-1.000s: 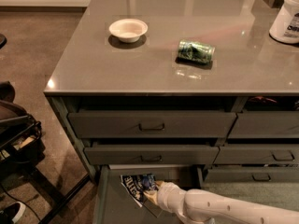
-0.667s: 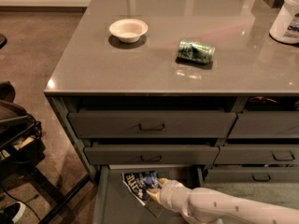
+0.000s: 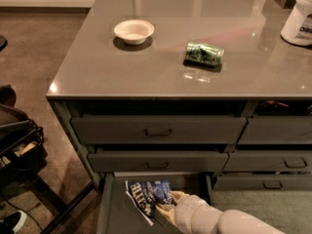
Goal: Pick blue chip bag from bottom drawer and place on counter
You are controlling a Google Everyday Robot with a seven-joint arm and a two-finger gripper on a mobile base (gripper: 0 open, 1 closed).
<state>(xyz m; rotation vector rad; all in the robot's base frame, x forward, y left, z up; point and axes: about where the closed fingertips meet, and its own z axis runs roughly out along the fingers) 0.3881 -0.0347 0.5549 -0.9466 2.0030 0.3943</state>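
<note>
Dark-blue foil of the blue chip bag (image 3: 145,195) is seen at lower centre of the frame, held above the floor of the open bottom drawer (image 3: 114,213). Vs. 1 s ago the height is changed: bag and gripper (image 3: 167,207) are found higher up, so the lift is judged already begun. The gripper, at bottom centre-right, is at the bag's right edge; how far it is open or shut cannot be told. The counter (image 3: 146,67), upper half, is not yet reached; a bowl (image 3: 134,31) & green can (image 3: 204,53) are seen there.
</note>
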